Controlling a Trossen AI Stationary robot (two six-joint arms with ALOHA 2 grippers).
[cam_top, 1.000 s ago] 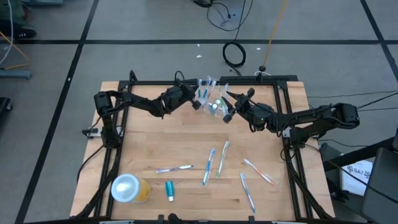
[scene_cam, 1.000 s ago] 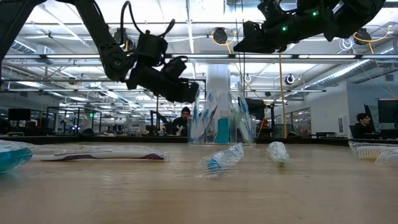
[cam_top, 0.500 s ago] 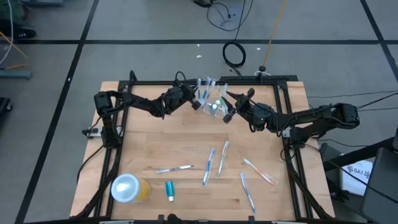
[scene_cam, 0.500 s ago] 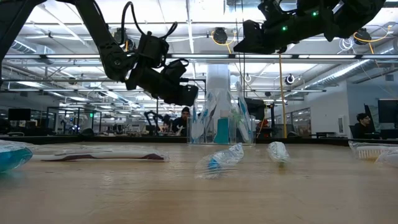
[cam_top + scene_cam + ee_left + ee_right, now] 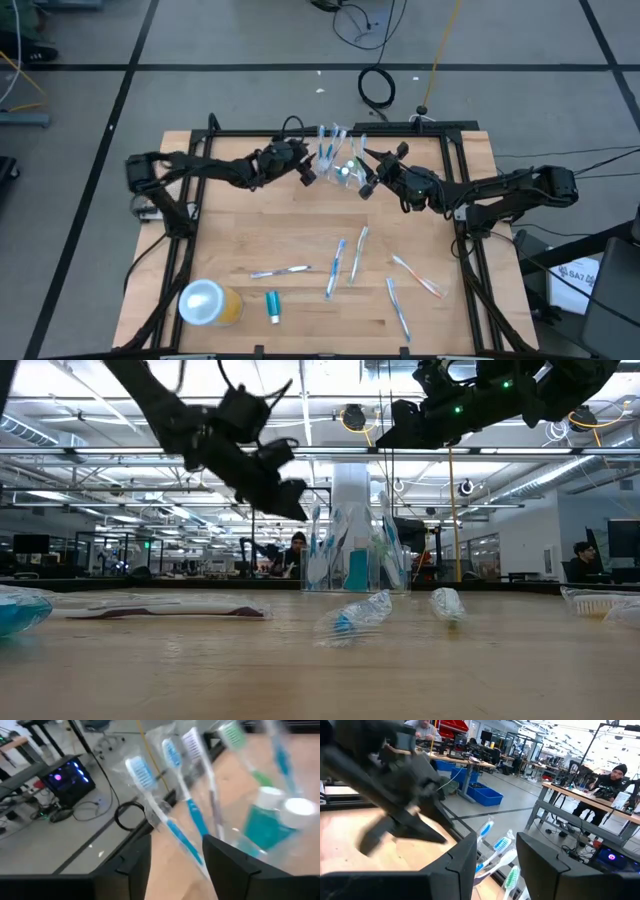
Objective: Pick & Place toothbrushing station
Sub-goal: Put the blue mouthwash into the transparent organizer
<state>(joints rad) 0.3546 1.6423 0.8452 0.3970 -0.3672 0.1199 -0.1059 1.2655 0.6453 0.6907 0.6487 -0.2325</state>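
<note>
The high view looks straight down from well above, taking in the whole wooden table [image 5: 250, 240] and the floor around it. The low view sits at table-top height, facing level across the boards into the room behind. Both share the clear plastic cup [image 5: 343, 170] of toothbrushes at the table's far edge — seen from above in one, side-on [image 5: 352, 565] in the other. The left wrist view looks from very close at those toothbrushes [image 5: 172, 827], past its own two dark fingers [image 5: 135, 865]. The right wrist view faces the same brush heads [image 5: 495, 852] from the opposite side — with the left gripper [image 5: 402, 827] beyond
</note>
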